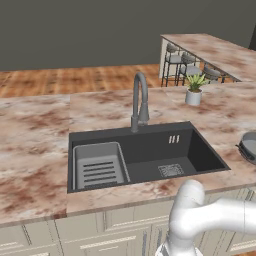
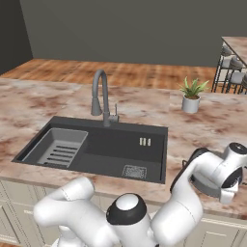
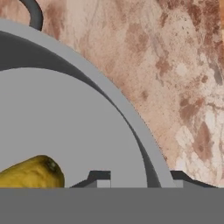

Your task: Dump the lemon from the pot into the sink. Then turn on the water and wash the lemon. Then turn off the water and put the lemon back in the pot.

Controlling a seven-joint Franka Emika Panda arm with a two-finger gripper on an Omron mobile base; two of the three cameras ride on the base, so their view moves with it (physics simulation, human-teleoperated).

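In the hand view, the dark grey pot's rim (image 3: 131, 124) curves down between my two finger tips. My gripper (image 3: 140, 177) is open and straddles that rim, one finger inside the pot and one outside over the counter, with a gap still showing inside. The yellow lemon (image 3: 30, 173) lies on the pot's floor, left of the fingers. The pot (image 2: 202, 182) sits on the counter right of the sink (image 2: 111, 144), under my hand, and also at the frame's right edge (image 1: 248, 145). The sink (image 1: 145, 150) holds nothing loose. No water is in view at the faucet (image 1: 140, 100).
A ribbed rack insert (image 1: 97, 165) fills the sink's left end, with the drain grate (image 1: 171, 170) to its right. A small white pot with a green plant (image 2: 191, 96) stands behind the sink's right side. Stools (image 1: 182, 62) line a far counter.
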